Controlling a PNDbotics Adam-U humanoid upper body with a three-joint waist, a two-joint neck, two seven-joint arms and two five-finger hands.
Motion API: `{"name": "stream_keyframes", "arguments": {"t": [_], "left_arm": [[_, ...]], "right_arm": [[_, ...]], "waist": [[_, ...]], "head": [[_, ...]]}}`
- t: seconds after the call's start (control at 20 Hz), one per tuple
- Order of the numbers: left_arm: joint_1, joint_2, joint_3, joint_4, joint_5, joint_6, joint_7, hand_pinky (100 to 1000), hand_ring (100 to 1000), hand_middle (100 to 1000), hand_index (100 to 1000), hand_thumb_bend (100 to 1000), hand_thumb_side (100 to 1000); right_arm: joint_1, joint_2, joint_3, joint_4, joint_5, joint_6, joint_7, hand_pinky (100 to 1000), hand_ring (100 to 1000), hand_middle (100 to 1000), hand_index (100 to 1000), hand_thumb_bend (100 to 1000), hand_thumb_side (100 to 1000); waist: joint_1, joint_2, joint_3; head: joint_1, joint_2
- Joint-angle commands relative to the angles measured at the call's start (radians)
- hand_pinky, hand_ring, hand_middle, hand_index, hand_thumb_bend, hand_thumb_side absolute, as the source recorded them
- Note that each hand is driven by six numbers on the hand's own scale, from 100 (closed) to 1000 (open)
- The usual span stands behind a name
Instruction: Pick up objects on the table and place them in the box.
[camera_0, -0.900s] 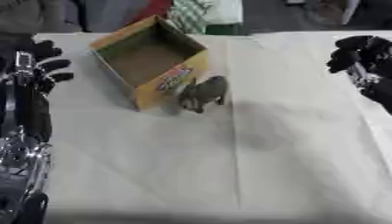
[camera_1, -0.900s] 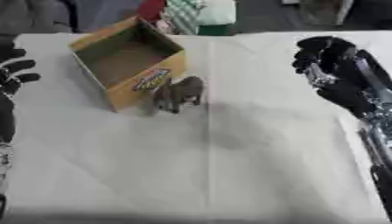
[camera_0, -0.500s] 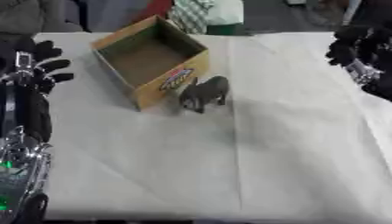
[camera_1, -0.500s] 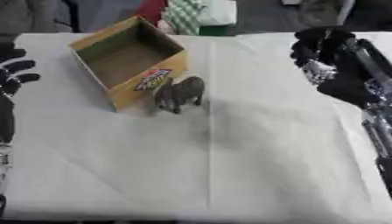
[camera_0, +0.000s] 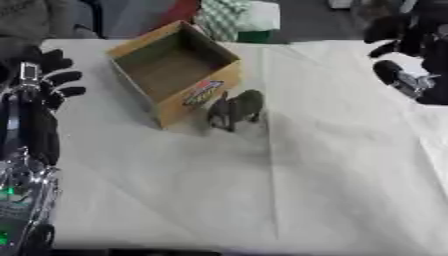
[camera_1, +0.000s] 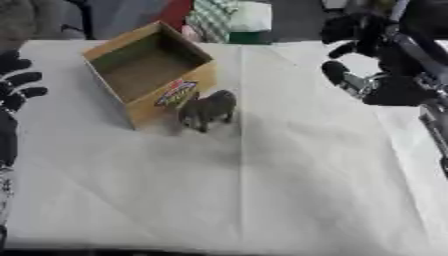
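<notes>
An open cardboard box stands tilted at the far left of the table, nothing visible inside it. A small grey toy animal stands on its legs right against the box's near right corner. My left hand is held up at the left edge, open with fingers spread, well apart from the box. My right hand hangs blurred in the air at the upper right, fingers relaxed and holding nothing, far from the toy.
A white creased cloth covers the table. Beyond the far edge sit a green-and-white checked thing and a red shape.
My right hand has risen and drifted toward the far right corner. The left hand, box and toy animal have stayed where they were.
</notes>
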Motion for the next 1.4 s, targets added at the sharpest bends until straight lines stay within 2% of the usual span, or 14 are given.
{"name": "stream_keyframes", "arguments": {"t": [0.05,0.25,0.6,0.9,1.05,1.4], "left_arm": [[-0.015,0.016,-0.005,-0.015,-0.002,0.000,-0.007,634,678,663,764,214,860],[-0.016,0.015,-0.008,-0.015,-0.001,0.001,-0.011,634,678,663,764,215,860],[-0.019,0.012,-0.015,-0.015,0.002,0.003,-0.018,633,679,663,765,215,860],[-0.023,0.008,-0.022,-0.016,0.004,0.003,-0.025,634,679,663,765,215,860],[-0.024,0.007,-0.023,-0.016,0.005,0.003,-0.027,634,679,663,765,215,860],[-0.035,0.001,-0.034,-0.017,0.009,0.005,-0.039,635,680,664,766,213,862]], "right_arm": [[-0.060,-0.046,0.023,0.050,-0.002,-0.032,0.055,787,859,815,888,451,389],[-0.154,-0.042,0.075,0.139,0.033,-0.080,0.132,810,873,824,907,539,382],[-0.288,0.016,0.146,0.285,0.144,-0.154,0.210,826,880,831,914,557,393],[-0.368,0.091,0.171,0.413,0.241,-0.206,0.225,829,879,828,911,553,395],[-0.381,0.107,0.174,0.448,0.265,-0.230,0.221,829,879,828,911,553,395],[-0.432,0.200,0.180,0.577,0.357,-0.254,0.231,831,877,824,909,553,407]], "waist": [[-0.001,-0.015,0.002],[-0.001,-0.016,0.009],[-0.001,-0.017,0.022],[-0.002,-0.016,0.037],[-0.003,-0.016,0.039],[-0.001,-0.009,0.068]], "head": [[-0.004,-0.011],[-0.011,-0.011],[-0.025,-0.011],[-0.043,-0.009],[-0.046,-0.008],[-0.069,-0.006]]}}
